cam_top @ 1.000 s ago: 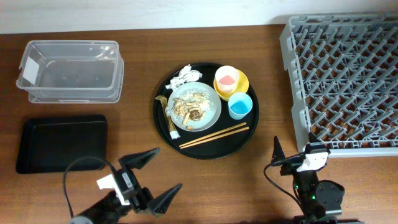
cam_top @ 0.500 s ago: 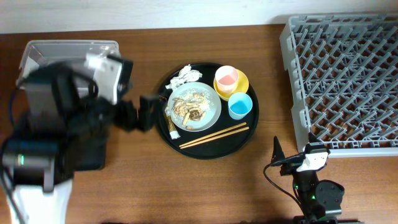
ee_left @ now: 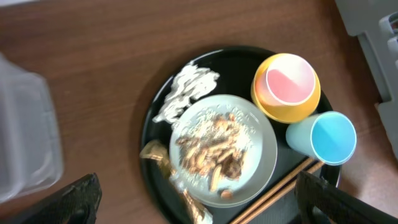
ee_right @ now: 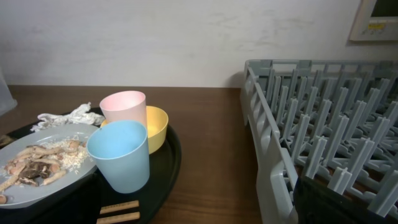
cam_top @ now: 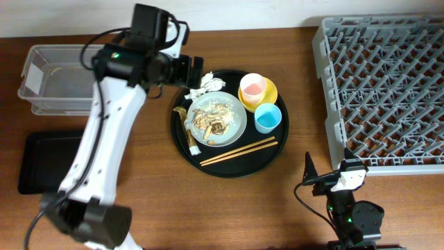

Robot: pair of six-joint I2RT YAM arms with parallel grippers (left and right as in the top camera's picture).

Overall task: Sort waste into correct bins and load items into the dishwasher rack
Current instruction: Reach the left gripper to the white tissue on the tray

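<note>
I see left gripper (cam_top: 189, 71) spread wide, empty, hovering at crumpled napkin (cam_top: 205, 85) on round black tray (cam_top: 272, 157), back-left. Right gripper (cam_top: 327, 173) released, empty, beside dishwasher rack (cam_top: 388, 83). Risk: my descent clips plate (cam_top: 234, 129), scattering food scraps (cam_top: 214, 119); wide jaws may snag gold wrapper (cam_top: 185, 123).

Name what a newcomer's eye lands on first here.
The round black tray in the middle draws the eye. It carries a pale grey-green round plate of beige-brown food scraps, and beside it a pink cup, a small yellow bowl and a light blue cup. The large grey lattice rack fills the right side, and the left gripper hovers open by the crumpled white napkin.
</note>
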